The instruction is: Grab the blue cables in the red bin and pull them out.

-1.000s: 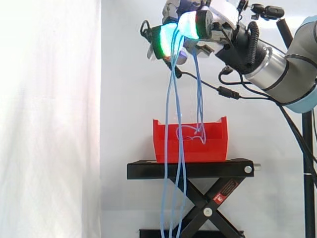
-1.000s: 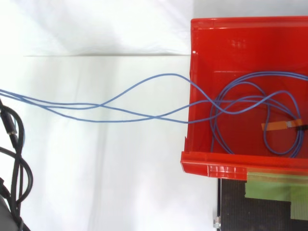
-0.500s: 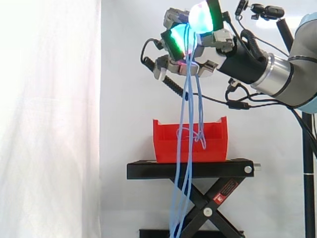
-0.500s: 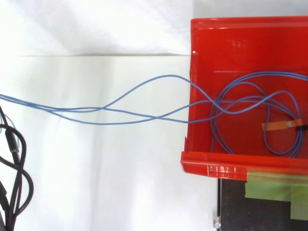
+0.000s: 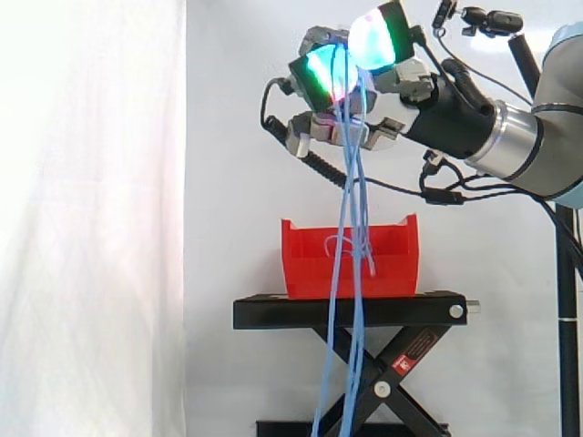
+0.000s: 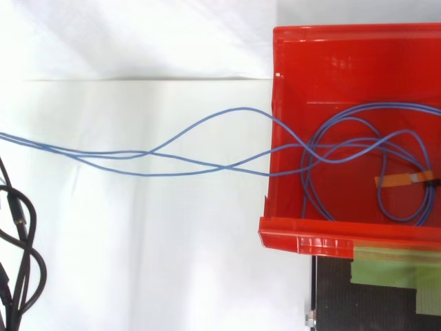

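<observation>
Blue cables (image 6: 148, 154) coiled inside red bin (image 6: 344, 62), strands trailing over its wall, pinched aloft by robot hand (image 5: 405, 80)

You have the hand (image 5: 421, 89) high above the red bin (image 5: 310, 273), its glowing green and cyan pads (image 5: 321, 77) curled around the blue cables (image 5: 346, 196). From that grip some strands drop into the bin. Others hang past its front and the black stand (image 5: 273, 314), down to the bottom edge, to the right of the white curtain (image 5: 91, 218).
</observation>
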Motion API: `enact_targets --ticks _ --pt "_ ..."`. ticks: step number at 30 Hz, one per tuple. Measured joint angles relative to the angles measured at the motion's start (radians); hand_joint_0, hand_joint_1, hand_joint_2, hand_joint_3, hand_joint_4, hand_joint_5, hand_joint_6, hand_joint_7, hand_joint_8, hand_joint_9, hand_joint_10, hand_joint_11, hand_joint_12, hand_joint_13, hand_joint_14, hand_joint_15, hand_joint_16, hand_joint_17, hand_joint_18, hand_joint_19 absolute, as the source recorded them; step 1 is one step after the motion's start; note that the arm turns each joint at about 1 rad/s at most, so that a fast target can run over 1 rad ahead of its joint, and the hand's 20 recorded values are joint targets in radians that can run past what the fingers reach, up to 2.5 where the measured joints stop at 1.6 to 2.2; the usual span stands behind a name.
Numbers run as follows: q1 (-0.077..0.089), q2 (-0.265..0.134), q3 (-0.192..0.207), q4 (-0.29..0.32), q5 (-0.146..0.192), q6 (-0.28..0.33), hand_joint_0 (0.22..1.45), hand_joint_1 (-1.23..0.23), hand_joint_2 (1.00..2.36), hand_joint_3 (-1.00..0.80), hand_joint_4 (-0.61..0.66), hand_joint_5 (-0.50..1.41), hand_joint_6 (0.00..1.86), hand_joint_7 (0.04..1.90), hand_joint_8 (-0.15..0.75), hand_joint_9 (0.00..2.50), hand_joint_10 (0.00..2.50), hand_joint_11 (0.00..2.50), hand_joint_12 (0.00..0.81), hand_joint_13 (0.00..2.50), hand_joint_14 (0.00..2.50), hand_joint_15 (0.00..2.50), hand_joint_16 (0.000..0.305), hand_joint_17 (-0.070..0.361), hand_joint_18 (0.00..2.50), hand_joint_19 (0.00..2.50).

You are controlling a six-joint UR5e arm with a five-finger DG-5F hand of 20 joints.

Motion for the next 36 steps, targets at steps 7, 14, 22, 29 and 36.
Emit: enact_targets --ticks 7,14,22,29,36 --pt "0.0 0.0 0.0 -0.001 0.0 0.001 0.77 -0.7 1.0 -1.0 0.0 0.56 0.52 0.56 0.179 0.97 0.82 1.48 0.29 1.32 0.01 1.63 0.047 0.105 0.82 0.79" --pt "0.0 0.0 0.0 -0.001 0.0 0.001 0.76 -0.67 1.0 -1.0 0.01 0.59 0.52 0.57 0.188 0.98 0.8 1.48 0.292 1.32 0.0 1.62 0.047 0.106 0.82 0.78" --pt "0.0 0.0 0.0 -0.001 0.0 0.001 0.72 -0.55 1.0 -1.0 0.04 0.62 0.45 0.6 0.204 0.98 0.79 1.49 0.323 1.32 0.0 1.6 0.049 0.111 0.83 0.78" --pt "0.0 0.0 0.0 -0.001 0.001 0.001 0.71 -0.53 1.0 -1.0 0.06 0.69 0.33 0.66 0.218 0.99 0.74 1.5 0.325 1.31 0.0 1.58 0.051 0.114 0.84 0.78" --pt "0.0 0.0 0.0 -0.012 0.001 0.002 0.71 -0.57 1.0 -1.0 0.06 0.71 0.34 0.68 0.21 0.99 0.72 1.51 0.327 1.31 0.0 1.54 0.05 0.113 0.83 0.78"
